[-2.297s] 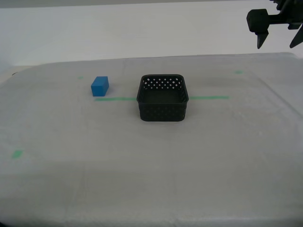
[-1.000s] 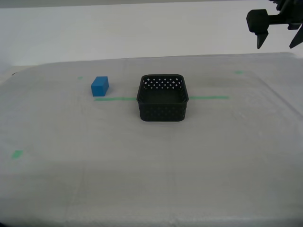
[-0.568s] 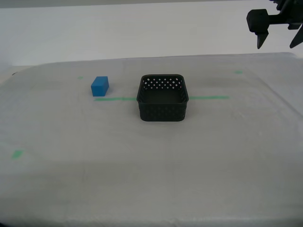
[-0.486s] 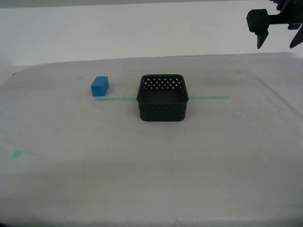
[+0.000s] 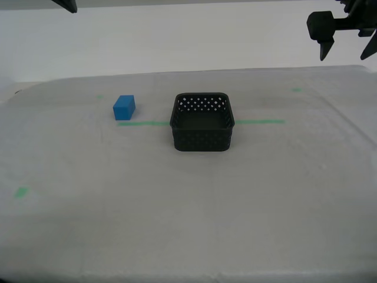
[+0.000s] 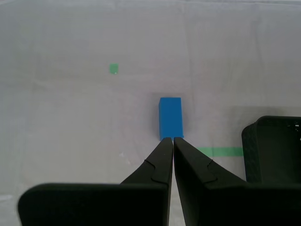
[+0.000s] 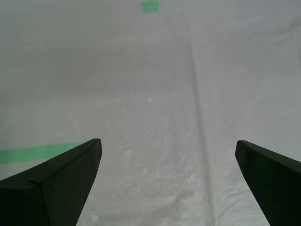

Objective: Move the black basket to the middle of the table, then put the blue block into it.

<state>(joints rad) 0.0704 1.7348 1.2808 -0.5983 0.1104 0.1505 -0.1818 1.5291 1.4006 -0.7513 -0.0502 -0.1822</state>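
step: block pickup pending | black basket [image 5: 202,122] mid-table, blue block [image 5: 124,107] just left | second gripper [image 6: 173,141] clenched, aimed at block; first gripper [image 7: 167,155] spread, empty | next: open, descend

black basket [image 6: 273,149] cropped at frame edge

Blue block [image 5: 124,107]: solid bright blue, plain faces. Black basket [image 5: 202,122]: matte black, walls dotted with rows of small round holes. Table [image 5: 188,206]: pale grey-white cloth, thin green tape line [image 5: 142,123], small green marks [image 6: 113,68]. Both grippers: black.
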